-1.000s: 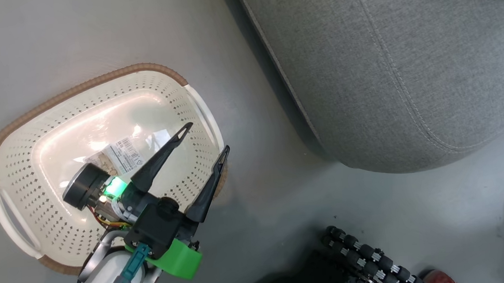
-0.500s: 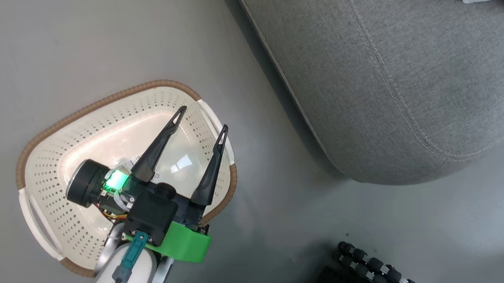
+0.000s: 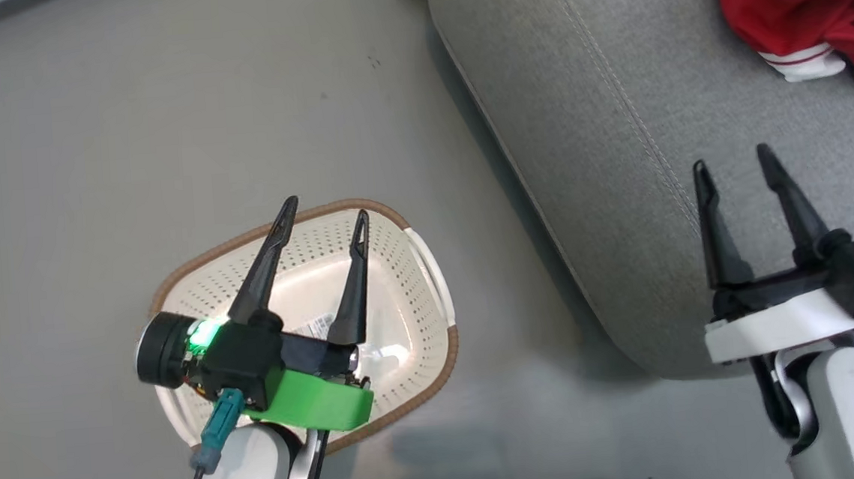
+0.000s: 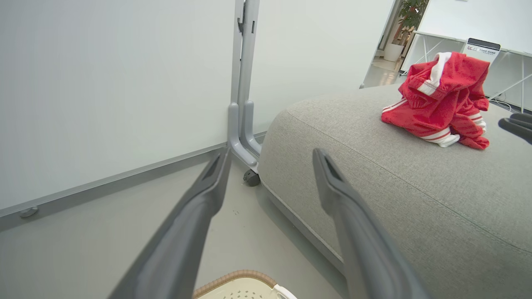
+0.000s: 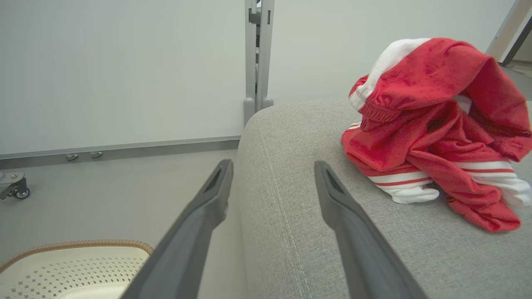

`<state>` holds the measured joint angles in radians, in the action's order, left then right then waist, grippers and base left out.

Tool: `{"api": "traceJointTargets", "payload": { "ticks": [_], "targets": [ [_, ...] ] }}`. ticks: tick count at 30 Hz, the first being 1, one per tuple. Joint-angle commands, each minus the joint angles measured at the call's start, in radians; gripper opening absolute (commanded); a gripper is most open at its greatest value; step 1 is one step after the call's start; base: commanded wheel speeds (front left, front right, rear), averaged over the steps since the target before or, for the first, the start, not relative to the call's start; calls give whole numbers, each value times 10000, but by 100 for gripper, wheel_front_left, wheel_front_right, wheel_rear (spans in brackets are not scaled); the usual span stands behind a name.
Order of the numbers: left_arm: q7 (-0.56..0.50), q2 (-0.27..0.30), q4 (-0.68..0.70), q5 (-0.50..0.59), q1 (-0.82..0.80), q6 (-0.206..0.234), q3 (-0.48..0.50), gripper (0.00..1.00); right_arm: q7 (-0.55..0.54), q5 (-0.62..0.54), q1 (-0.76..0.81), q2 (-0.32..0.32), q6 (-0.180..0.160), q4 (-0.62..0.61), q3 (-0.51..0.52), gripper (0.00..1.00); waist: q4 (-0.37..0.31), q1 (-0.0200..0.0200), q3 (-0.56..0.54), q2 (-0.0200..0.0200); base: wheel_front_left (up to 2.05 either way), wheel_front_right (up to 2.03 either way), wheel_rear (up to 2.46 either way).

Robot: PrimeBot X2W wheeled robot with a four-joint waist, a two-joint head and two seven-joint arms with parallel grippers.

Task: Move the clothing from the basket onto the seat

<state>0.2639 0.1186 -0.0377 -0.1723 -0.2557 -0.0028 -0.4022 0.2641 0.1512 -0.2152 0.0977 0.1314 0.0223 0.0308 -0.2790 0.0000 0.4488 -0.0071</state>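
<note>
Heaped red clothing [image 3: 809,10] on the grey seat [image 3: 616,143], ahead and right of the right gripper [image 3: 731,157], well apart from its spread, empty fingers. Left gripper [image 3: 326,207] likewise spread and empty, above the cream basket [image 3: 402,286], clothing far to its right.

Crumpled red clothing [image 4: 441,97] atop the grey seat [image 4: 395,195], beyond parted jaws; basket [image 4: 239,274] rim below

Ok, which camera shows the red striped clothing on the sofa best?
The right wrist view: the bright-red, white-striped clothing sits close and large on the grey fabric seat. The left wrist view shows it whole but smaller; the head view crops it at the edge.
</note>
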Motion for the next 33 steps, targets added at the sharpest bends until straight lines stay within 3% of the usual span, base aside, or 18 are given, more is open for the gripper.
{"api": "traceJointTargets", "payload": {
  "ticks": [1, 7, 12, 21, 33],
  "targets": [
    [5, -149, -6, 102, 340, 45, 194, 100, 2, 70, 309, 6, -14, -56, -195, 100, 1429, 0, -1494, 71, 0, 0, 0],
    [5, -526, -51, 158, 1199, 222, 1051, 100, 2, 81, 1027, 60, -14, -167, -759, 100, 2315, 0, -2678, 71, 0, 0, 0],
    [5, -616, 58, 311, 1953, 246, 1593, 100, 2, -104, 1634, 80, -14, -208, -822, 100, 2672, 0, -3504, 71, 0, 0, 0],
    [5, -672, 285, 487, 3311, 145, 2166, 100, 2, -33, 2718, 74, -14, -477, -811, 100, 2827, 0, -4442, 71, 0, 0, 0],
    [5, -684, 353, 479, 4209, 164, 2325, 100, 1, 90, 3352, -6, -14, -387, -927, 100, 2853, 0, -4787, 71, 0, 0, 0]
  ]
}}
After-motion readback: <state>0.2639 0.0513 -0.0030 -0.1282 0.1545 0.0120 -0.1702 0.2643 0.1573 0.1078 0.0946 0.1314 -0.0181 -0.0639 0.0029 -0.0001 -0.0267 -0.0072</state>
